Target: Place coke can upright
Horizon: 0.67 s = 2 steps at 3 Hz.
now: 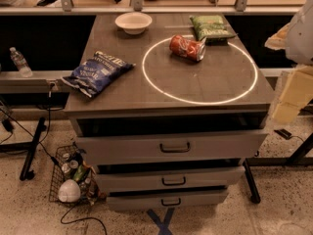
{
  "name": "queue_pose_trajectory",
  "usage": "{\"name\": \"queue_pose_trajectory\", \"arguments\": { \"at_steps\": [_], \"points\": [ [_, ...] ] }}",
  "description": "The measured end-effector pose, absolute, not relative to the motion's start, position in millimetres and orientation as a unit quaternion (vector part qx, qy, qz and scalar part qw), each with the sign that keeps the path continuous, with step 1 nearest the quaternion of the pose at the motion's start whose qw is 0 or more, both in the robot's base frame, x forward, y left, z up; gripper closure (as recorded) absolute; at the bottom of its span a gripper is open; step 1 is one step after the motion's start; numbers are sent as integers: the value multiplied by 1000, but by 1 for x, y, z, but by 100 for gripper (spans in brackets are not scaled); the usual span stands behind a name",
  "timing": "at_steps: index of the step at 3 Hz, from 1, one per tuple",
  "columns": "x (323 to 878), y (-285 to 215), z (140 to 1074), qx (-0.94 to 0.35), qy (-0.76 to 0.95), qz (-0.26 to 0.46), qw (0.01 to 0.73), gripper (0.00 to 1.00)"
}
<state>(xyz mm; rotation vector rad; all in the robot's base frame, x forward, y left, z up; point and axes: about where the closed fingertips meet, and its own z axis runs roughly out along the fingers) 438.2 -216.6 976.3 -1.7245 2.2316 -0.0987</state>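
The coke can is red with white lettering and a silver end. It lies on its side on the cabinet top, inside the upper part of a white circle marked there. The green chip bag lies just behind and to the right of the can. My gripper shows as pale yellow parts at the right edge of the view, beyond the cabinet's right side and well away from the can, with the white arm above it.
A blue chip bag lies at the cabinet's left front edge. A white bowl stands at the back. The drawers stick out slightly. A wire basket of cans sits on the floor at the left. A water bottle stands on a left ledge.
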Motion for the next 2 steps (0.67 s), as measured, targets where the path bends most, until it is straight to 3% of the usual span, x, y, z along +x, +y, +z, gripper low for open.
{"name": "queue_pose_trajectory", "arguments": {
  "at_steps": [2],
  "points": [
    [472,-207,976,-601,779,-34,175,0]
  ]
}}
